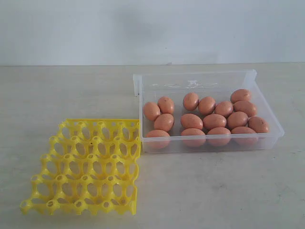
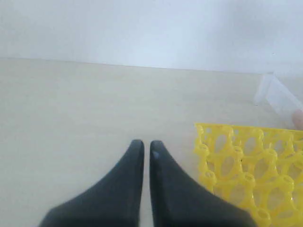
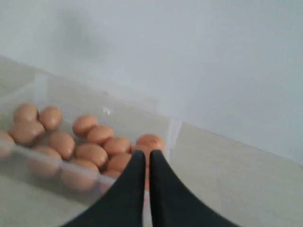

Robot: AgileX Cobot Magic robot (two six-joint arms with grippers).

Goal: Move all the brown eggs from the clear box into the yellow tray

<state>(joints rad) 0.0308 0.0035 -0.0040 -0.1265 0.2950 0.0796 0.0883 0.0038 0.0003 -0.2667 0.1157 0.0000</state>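
Several brown eggs (image 1: pixel 214 121) lie in the clear box (image 1: pixel 209 76) at the right of the table in the exterior view. The yellow tray (image 1: pixel 86 167) sits to the front left of the box, touching its corner, with all its cups empty. Neither arm shows in the exterior view. My left gripper (image 2: pixel 147 144) is shut with nothing between its black fingers, hovering above bare table beside the yellow tray (image 2: pixel 251 170). My right gripper (image 3: pixel 147 154) is shut and empty too, poised near the end of the clear box (image 3: pixel 165 124), looking over the brown eggs (image 3: pixel 99 135).
A pale wall (image 1: pixel 152 28) runs along the back of the light wooden table (image 1: pixel 214 191). The tray's front edge lies close to the table's near edge.
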